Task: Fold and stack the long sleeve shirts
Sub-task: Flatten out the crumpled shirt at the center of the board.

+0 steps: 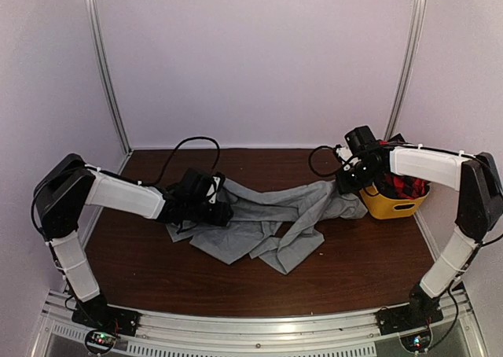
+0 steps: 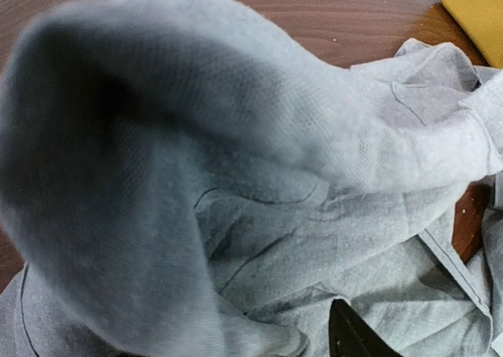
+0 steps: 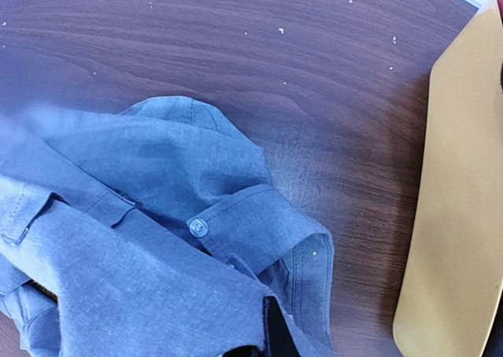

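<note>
Grey shirt (image 1: 259, 223) mid-spread, not yet folded

Lies crumpled on the tabletop (image 1: 354, 255) between both arms. Right tool (image 1: 350, 182) closed, pinching the cuff end beside the yellow tub (image 1: 393, 204) — likely anchoring it for flattening. Left tool (image 1: 206, 202) buried in cloth — partly open, can't tell if it's moving.

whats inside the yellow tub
Red-and-black plaid cloth is bunched inside the yellow tub and shows above its rim in the top view. Anything under that cloth is hidden by the cloth itself, the tub wall and the right arm crossing above it.
</note>
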`<act>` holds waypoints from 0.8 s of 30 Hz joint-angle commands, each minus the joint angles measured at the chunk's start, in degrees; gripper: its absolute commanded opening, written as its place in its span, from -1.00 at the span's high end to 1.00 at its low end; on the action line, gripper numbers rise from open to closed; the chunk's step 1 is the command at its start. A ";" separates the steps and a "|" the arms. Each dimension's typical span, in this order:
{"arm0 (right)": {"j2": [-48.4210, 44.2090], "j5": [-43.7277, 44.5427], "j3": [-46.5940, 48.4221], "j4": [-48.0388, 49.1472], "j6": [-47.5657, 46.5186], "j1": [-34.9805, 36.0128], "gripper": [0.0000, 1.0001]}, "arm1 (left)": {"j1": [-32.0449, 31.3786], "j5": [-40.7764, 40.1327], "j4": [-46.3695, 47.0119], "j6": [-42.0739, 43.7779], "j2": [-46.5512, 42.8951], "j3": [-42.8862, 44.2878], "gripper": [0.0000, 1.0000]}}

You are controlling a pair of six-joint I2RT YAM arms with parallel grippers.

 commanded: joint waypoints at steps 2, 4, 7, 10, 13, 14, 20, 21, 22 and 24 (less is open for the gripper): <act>-0.12 -0.56 1.21 1.22 -0.67 -0.49 1.00 | -0.54 -2.94 2.96 -2.39 2.85 1.65 -0.02; -0.30 -0.29 1.26 1.13 -0.77 -0.62 1.00 | -0.59 -2.61 2.91 -2.40 2.99 1.48 0.14; -0.76 -0.24 1.39 0.94 -0.84 -0.82 1.00 | -0.54 -1.64 3.11 -2.20 2.25 0.47 0.38; -1.30 -0.10 1.64 0.77 -0.95 -1.02 1.00 | -0.55 -0.99 3.42 -1.38 0.64 -0.98 0.74; -2.06 0.42 2.07 0.23 -1.03 -1.19 1.00 | -0.38 -0.75 1.35 0.87 -1.45 -0.89 1.00; -2.39 0.68 2.27 -0.06 -1.03 -1.20 1.00 | -0.18 -0.67 -0.09 1.93 -2.42 -0.33 1.00; -7.53 2.59 3.88 -1.78 -1.02 -1.19 1.00 | 4.46 -0.08 -11.52 7.24 -14.12 3.48 1.00; -8.76 2.90 4.32 -1.73 -1.17 -1.20 1.00 | 6.17 1.16 -12.46 8.04 -16.49 3.63 1.00; -9.95 3.04 4.95 -2.01 -1.25 -1.20 1.00 | 7.98 2.32 -13.31 8.44 -18.73 3.85 1.00; -12.21 2.39 6.31 -2.47 -1.62 -1.20 1.00 | 12.13 5.29 -14.54 9.36 -22.89 4.26 1.00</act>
